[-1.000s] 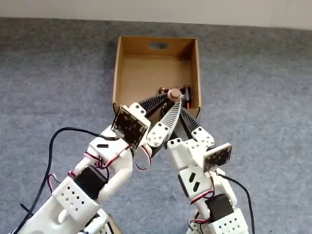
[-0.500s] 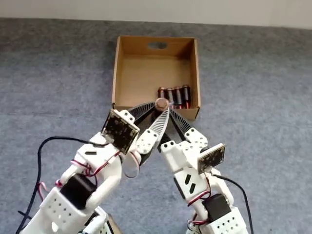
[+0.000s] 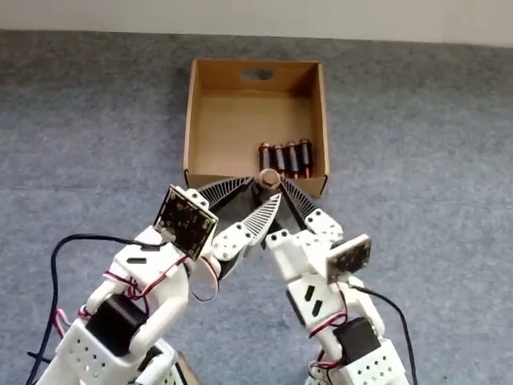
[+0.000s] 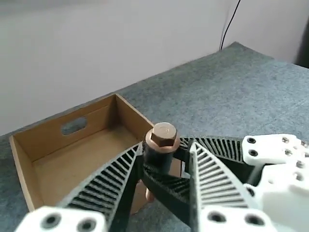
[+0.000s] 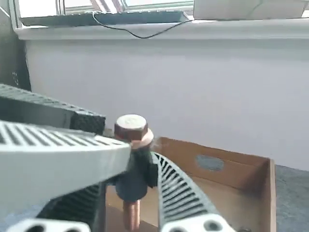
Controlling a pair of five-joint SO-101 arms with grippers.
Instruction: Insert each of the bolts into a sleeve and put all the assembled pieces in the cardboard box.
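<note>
An assembled piece [image 3: 269, 178], a copper bolt with a hex head standing upright in a black sleeve, hangs just above the near wall of the cardboard box [image 3: 189, 120]. Both grippers meet at it. My left gripper [image 3: 266, 189] comes in from the left and its ribbed fingers [image 4: 111, 183] are open, letting go of the sleeve [image 4: 161, 157]. From the right, my right gripper [image 3: 277, 186] is shut on the same sleeve [image 5: 135, 174]. The bolt's thread [image 5: 130, 215] sticks out below. Several finished pieces [image 3: 285, 158] lie in a row in the box's near right corner.
The box floor [image 3: 240, 120] is bare toward its far and left sides, with a handle slot [image 3: 259, 74] in the far wall. Grey carpet [image 3: 96, 136] surrounds the box. A black cable [image 3: 72, 265] loops beside the left arm.
Both arms drew back toward the near side with the piece between them. It went from over the box's inside, above the stored pieces, to above the near wall.
</note>
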